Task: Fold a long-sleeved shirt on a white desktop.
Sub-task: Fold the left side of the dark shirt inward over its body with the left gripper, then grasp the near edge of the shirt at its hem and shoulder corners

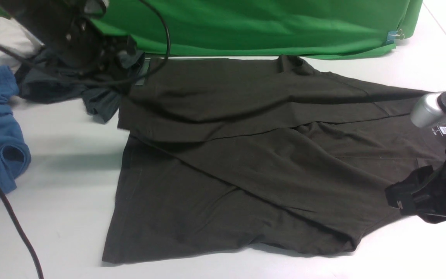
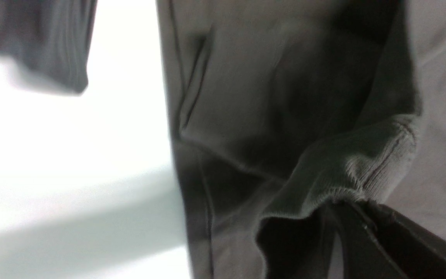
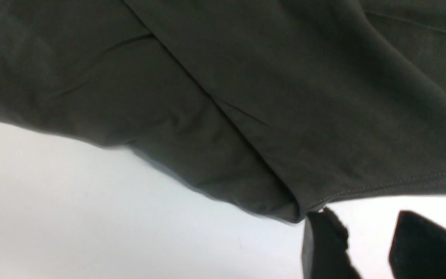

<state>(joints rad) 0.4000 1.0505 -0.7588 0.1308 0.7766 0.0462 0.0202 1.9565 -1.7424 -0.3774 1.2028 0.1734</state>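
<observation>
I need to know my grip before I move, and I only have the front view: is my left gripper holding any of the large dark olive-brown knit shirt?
Observer: Yes. In the left wrist view, the left gripper is closed on a crumpled fold of the large dark olive-brown knit shirt.

Operator: And is anything between my right gripper's fingers?

Observer: No. The right wrist view shows the right gripper with its fingers apart and bare, smooth white tabletop visible between them.
</observation>
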